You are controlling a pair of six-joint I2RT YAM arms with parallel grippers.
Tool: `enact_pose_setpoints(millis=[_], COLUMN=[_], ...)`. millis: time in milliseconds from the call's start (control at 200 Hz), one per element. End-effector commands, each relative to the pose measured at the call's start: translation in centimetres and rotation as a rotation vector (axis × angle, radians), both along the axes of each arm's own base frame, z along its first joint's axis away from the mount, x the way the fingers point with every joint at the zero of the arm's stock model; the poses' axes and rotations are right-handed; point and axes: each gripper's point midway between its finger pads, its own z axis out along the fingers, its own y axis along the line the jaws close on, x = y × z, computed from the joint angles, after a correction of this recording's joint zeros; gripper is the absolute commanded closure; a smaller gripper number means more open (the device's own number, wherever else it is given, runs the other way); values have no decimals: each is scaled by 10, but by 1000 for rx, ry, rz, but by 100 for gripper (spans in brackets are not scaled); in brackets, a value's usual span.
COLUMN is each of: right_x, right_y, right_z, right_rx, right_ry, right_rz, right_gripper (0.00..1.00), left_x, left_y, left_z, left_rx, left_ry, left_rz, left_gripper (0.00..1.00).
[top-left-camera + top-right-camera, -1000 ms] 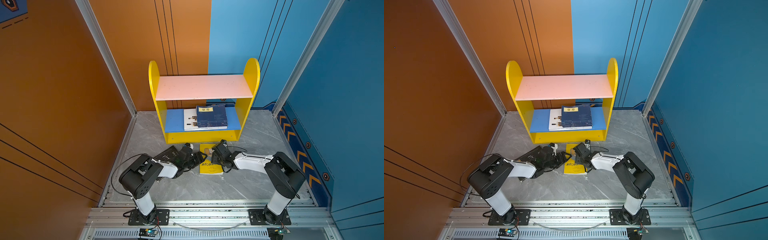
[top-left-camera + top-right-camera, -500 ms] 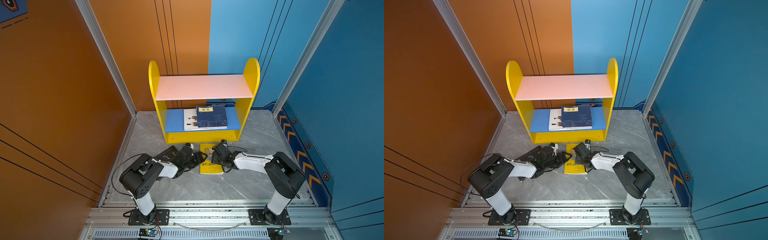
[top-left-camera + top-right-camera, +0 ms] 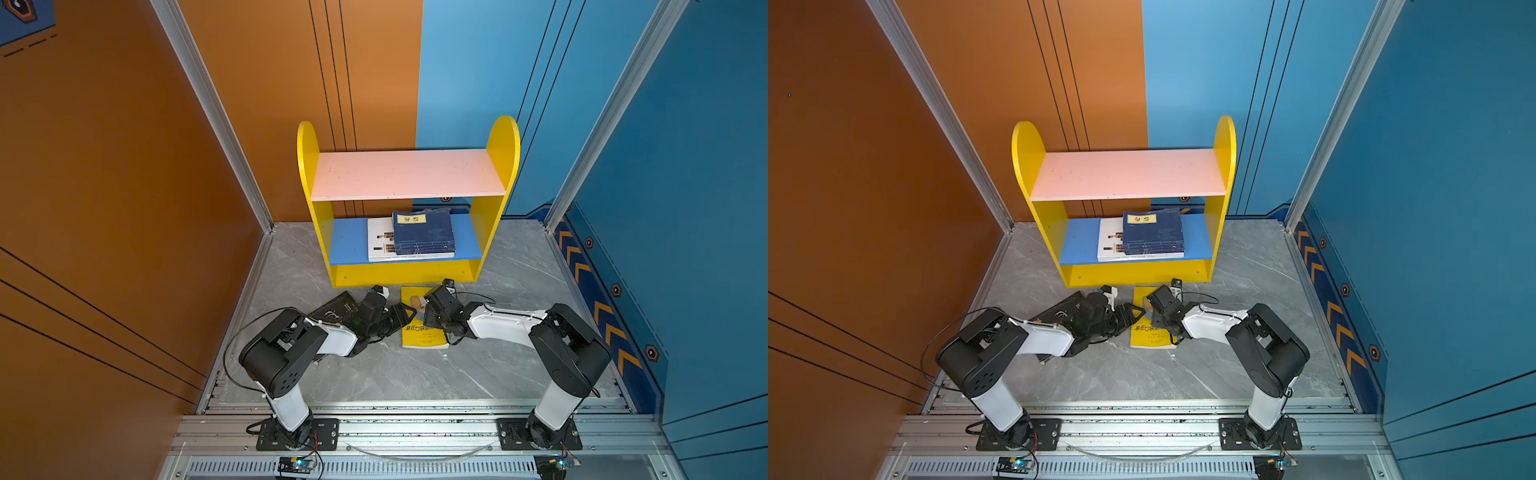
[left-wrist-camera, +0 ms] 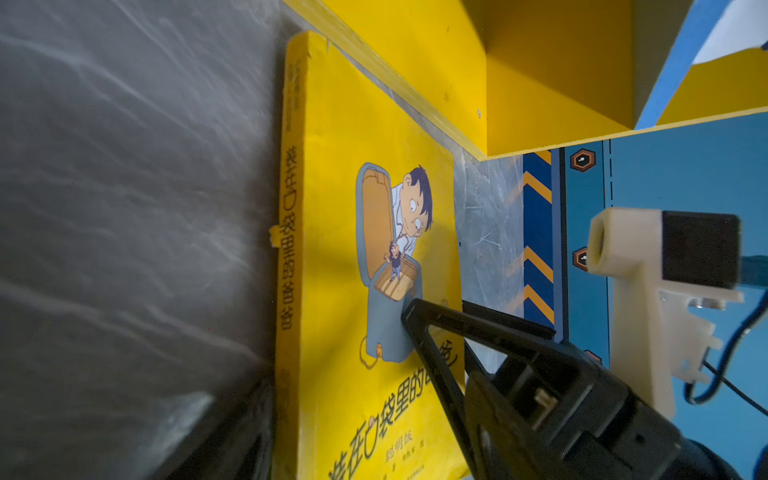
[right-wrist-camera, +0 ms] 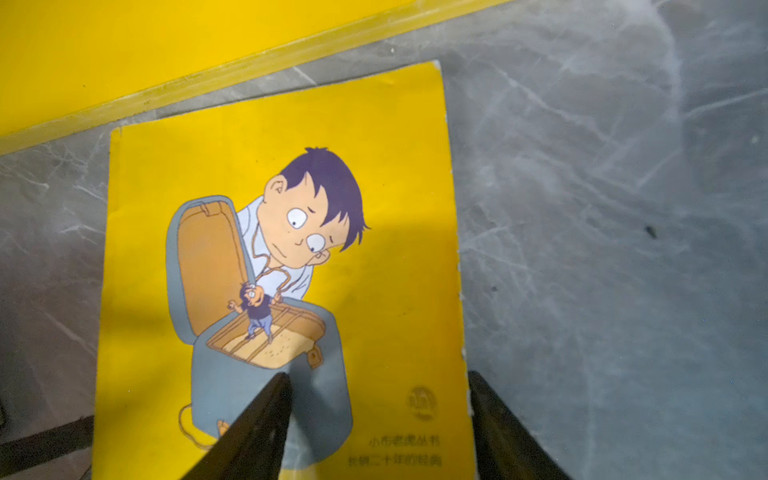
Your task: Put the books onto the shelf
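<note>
A yellow book (image 3: 424, 336) (image 5: 374, 137) with a cartoon man lies flat on the floor in front of the shelf (image 3: 407, 174) (image 3: 1129, 174). My right gripper (image 3: 419, 308) (image 5: 378, 382) is open just above it, one finger over the cover and the other past its outer edge. My left gripper (image 3: 407, 315) (image 3: 1133, 318) is open at the book's spine (image 4: 291, 257), and one of its fingers (image 4: 224, 432) shows blurred beside that spine. A black book (image 3: 336, 309) lies partly under my left arm. A white book (image 3: 379, 243) and navy books (image 3: 424, 232) lie on the blue lower board.
The pink upper board (image 3: 407, 174) carries nothing. The shelf's yellow base front (image 3: 403, 274) stands just behind the yellow book. Orange and blue walls close the cell on three sides. Grey marble floor (image 3: 415, 374) stretches in front of the arms' bases.
</note>
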Motion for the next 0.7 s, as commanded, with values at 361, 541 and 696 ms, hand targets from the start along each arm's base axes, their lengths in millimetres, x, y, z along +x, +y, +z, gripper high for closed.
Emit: enact_pose_setpoints(millis=[361, 541, 696], right_x=[-37, -39, -39], right_y=[40, 36, 34], right_z=[-22, -23, -23], right_rx=[136, 132, 132], right_ry=[142, 141, 141], right_rz=[140, 132, 128], right_gripper=[34, 34, 34], left_x=[-36, -30, -26], left_y=[-84, -81, -76], left_z=[117, 101, 89], left_rx=[-325, -313, -302], left_ry=[-231, -179, -142], left_rz=[-329, -295, -264], left_gripper=[35, 43, 51])
